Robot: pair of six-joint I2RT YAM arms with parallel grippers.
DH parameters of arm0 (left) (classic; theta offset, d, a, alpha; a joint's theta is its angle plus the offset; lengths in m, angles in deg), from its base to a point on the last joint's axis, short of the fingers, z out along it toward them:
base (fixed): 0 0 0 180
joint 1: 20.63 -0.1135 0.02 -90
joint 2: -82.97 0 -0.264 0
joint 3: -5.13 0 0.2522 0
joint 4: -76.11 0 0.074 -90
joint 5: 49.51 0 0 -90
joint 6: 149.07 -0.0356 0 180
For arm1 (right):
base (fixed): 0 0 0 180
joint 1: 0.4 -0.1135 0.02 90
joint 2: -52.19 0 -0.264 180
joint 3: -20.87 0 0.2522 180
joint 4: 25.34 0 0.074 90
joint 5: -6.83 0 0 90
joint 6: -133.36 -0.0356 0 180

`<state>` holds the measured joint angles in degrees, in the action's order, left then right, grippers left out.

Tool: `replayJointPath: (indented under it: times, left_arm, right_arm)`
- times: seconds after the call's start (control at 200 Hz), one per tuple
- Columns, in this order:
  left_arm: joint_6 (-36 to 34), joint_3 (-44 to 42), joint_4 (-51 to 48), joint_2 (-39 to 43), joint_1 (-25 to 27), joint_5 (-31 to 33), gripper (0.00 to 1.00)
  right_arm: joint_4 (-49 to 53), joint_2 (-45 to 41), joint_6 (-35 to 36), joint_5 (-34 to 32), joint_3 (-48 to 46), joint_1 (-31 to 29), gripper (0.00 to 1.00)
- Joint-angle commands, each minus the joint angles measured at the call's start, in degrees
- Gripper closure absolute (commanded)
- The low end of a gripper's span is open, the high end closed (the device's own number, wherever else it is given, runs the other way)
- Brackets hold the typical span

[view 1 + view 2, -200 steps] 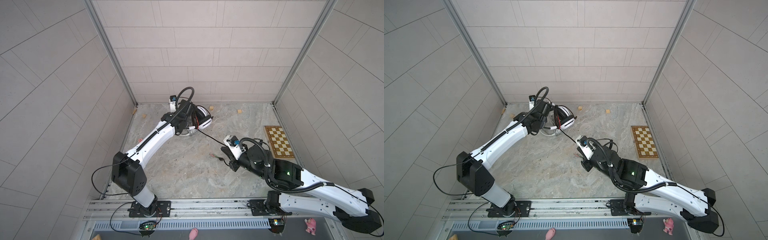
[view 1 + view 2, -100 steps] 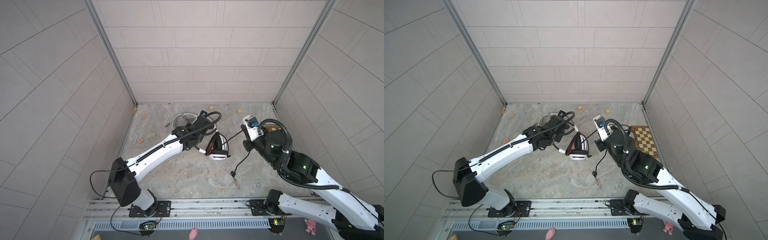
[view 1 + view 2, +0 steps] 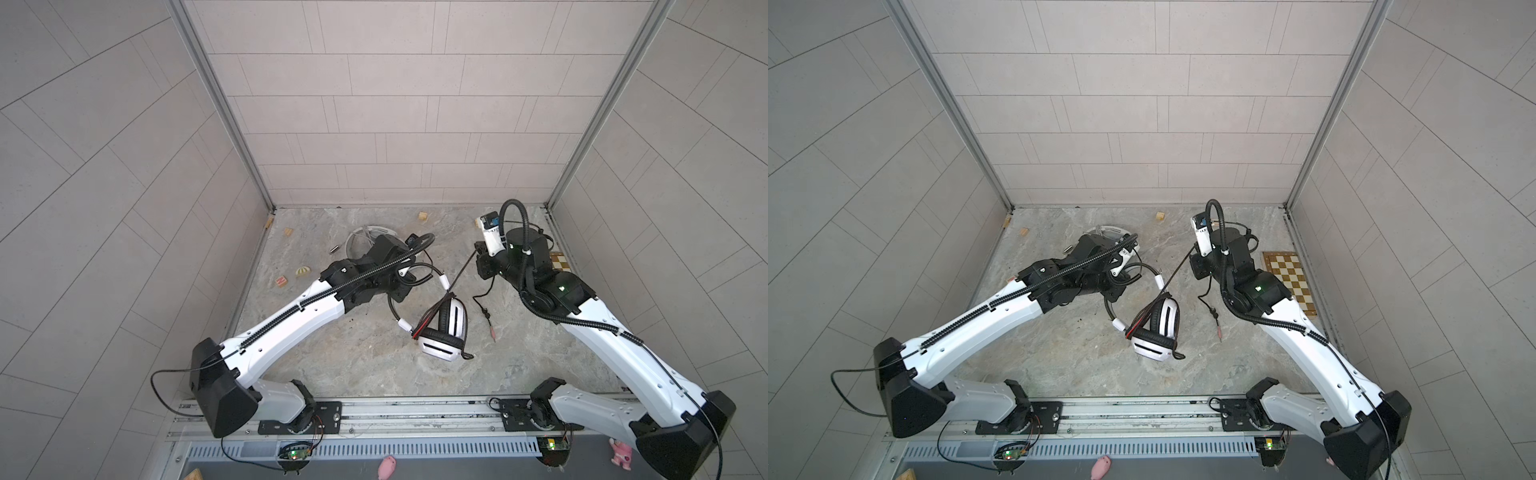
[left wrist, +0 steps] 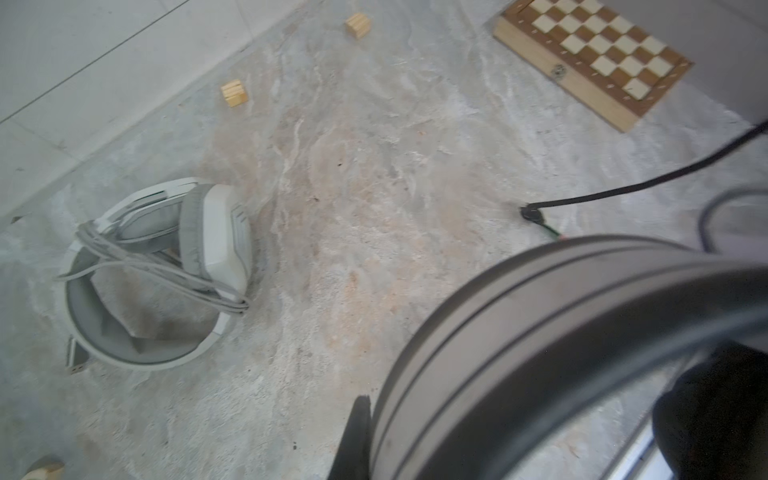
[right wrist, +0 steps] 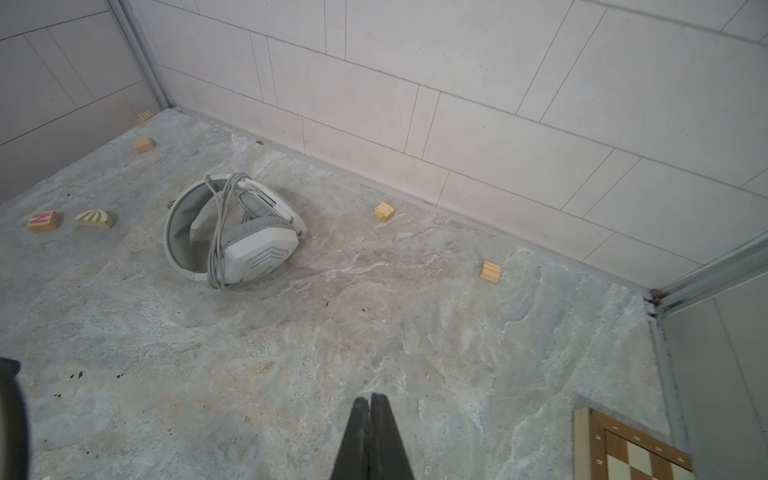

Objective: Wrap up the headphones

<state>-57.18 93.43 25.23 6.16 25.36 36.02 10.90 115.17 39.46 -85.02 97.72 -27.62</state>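
The black-and-white headphones (image 3: pixel 444 332) (image 3: pixel 1158 328) hang in mid-floor with their ear cups low. My left gripper (image 3: pixel 403 289) (image 3: pixel 1113 293) is shut on their thin headband, which crosses the left wrist view as a big grey arc (image 4: pixel 540 332). Their black cable (image 3: pixel 457 282) runs taut up to my right gripper (image 3: pixel 477 252) (image 3: pixel 1194 249), which is shut (image 5: pixel 371 397) on it. The plug end (image 3: pixel 492 332) dangles to the floor. The white headphones (image 5: pixel 232 232) (image 4: pixel 166 270) lie at the back left, their grey cable wound around them, partly hidden by my left arm in both top views.
A wooden chessboard (image 3: pixel 559 262) (image 5: pixel 631 453) lies by the right wall under my right arm. Small wooden blocks (image 3: pixel 423 216) (image 5: pixel 491 272) are scattered along the back wall. A letter block (image 5: pixel 41 220) and a striped piece (image 5: pixel 93 218) sit at the left.
My left arm carried the black-and-white headphones from the back to the middle. My right gripper swung from front middle to back right, drawing the black cable taut.
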Motion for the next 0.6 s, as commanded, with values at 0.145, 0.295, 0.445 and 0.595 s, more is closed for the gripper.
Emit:
replayJointPath:
  times: [0.145, 0.295, 0.445, 0.595]
  left_arm:
    - [4.03, 3.12, 3.85, 8.7, -0.09, -11.96, 1.0]
    - [8.15, 4.0, 9.24, 11.57, -0.12, -16.58, 1.0]
    - [11.41, 7.56, 10.14, 10.64, -0.12, -20.44, 1.0]
    - [13.87, 11.08, 9.39, 8.81, -0.12, -22.3, 1.0]
  right_arm:
    - [-8.18, 2.09, -5.54, 5.64, -5.58, 0.94, 1.0]
    - [-14.13, 2.83, -8.95, 11.7, -9.87, 0.94, 0.98]
    - [-21.54, 3.47, -12.89, 16.35, -13.56, 0.94, 0.94]
    - [-30.53, 6.51, -17.51, 21.73, -16.71, 0.94, 0.92]
